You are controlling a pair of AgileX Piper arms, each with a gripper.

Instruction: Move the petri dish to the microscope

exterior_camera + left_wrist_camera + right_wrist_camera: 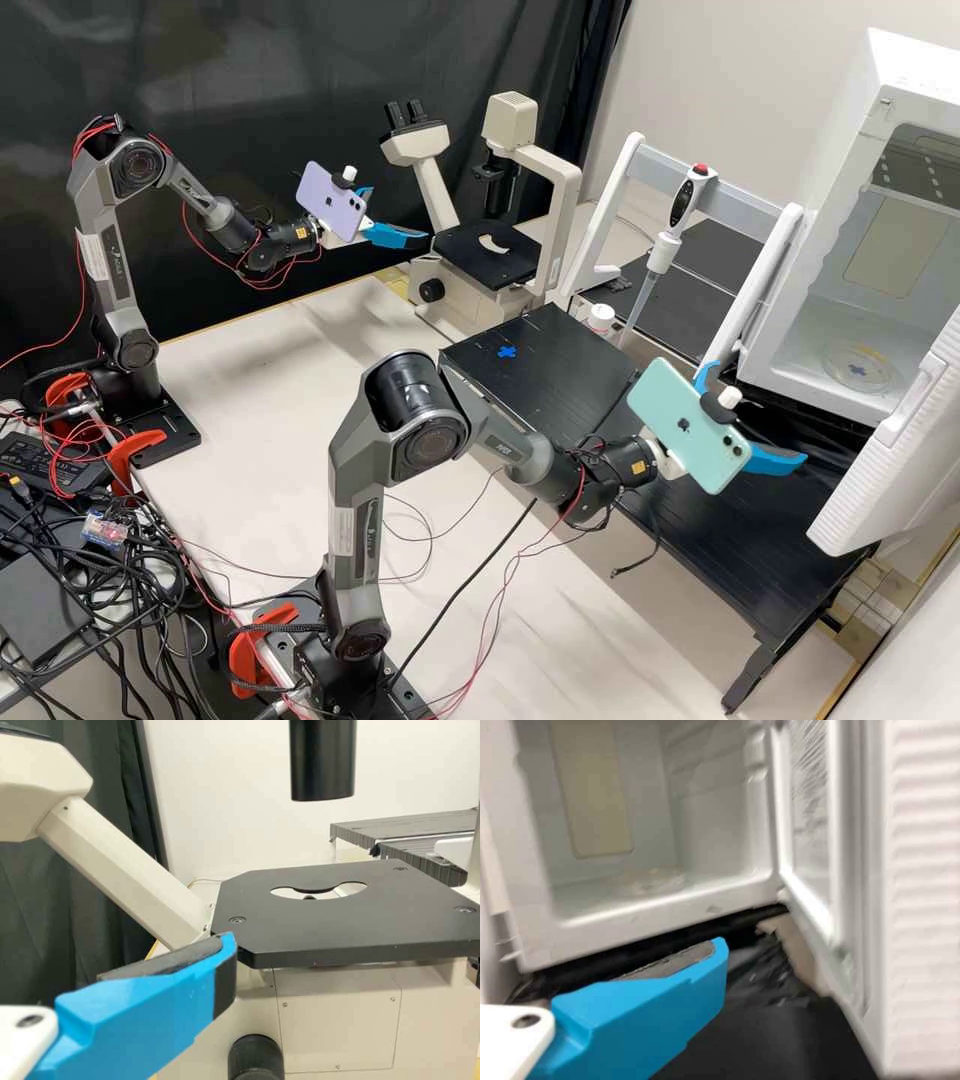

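Dish (858, 370) rests in the incubator (860, 130); ease your right claw (759, 411), spread wide, in low and level, clear of the door (880, 480).

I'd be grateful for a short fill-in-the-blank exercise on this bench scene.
1. The petri dish lies inside the white box, whose door stands ____.
2. The gripper nearest the microscope belongs to the robot's ____ arm.
3. Near the box, the right gripper is holding ____.
4. The cross on the black platform in front of the microscope is coloured ____.

Missing words, in order: open; left; nothing; blue.
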